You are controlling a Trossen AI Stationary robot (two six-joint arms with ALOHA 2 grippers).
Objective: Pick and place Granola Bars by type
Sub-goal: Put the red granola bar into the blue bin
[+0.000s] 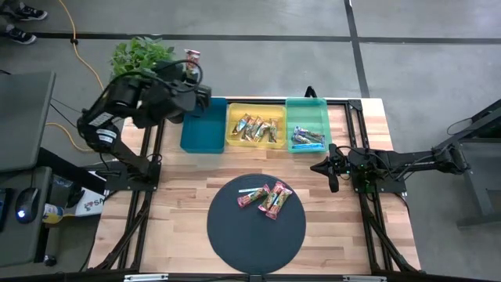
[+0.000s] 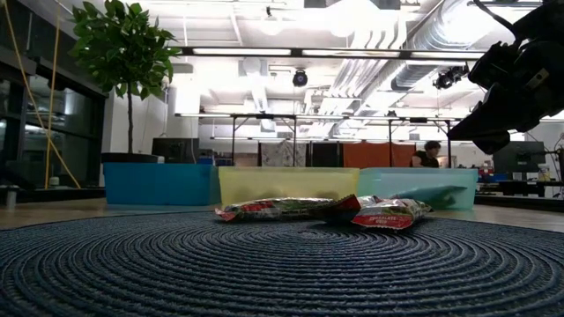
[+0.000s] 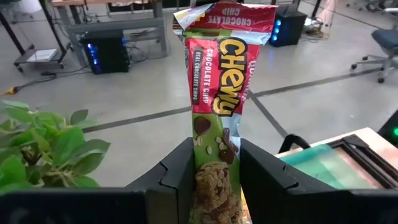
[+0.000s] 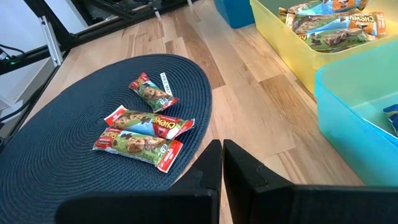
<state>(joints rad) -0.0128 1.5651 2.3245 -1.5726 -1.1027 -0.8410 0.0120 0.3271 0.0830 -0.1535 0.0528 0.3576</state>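
My left gripper (image 1: pixel 190 69) is raised past the table's far edge, beside the blue tray's (image 1: pixel 203 125) far left corner, shut on a pink-red and green granola bar (image 3: pixel 221 81). Three more pink-red bars (image 1: pixel 266 197) lie flat on the round dark mat (image 1: pixel 257 235); the right wrist view shows these bars (image 4: pixel 146 124) too. Orange-tan bars (image 1: pixel 257 128) lie in the yellow tray (image 1: pixel 232 141), blue-purple bars (image 1: pixel 307 139) in the teal tray (image 1: pixel 305 106). My right gripper (image 4: pixel 222 163) is shut, touches nothing, and hangs to the right of the mat (image 1: pixel 333 168). My left gripper pinches the bar between its two fingers (image 3: pixel 180 177) at one end of the wrapper (image 3: pixel 214 186). The bar runs along the fingers and sticks out well past their tips. It is lifted clear, its far crimped end (image 3: pixel 224 15) free in the air.
A potted plant (image 1: pixel 141 53) stands just left of the raised left gripper, and its leaves (image 3: pixel 43 146) show in the left wrist view. The three trays sit side by side along the far edge. Bare wood (image 1: pixel 180 196) lies left and right of the mat.
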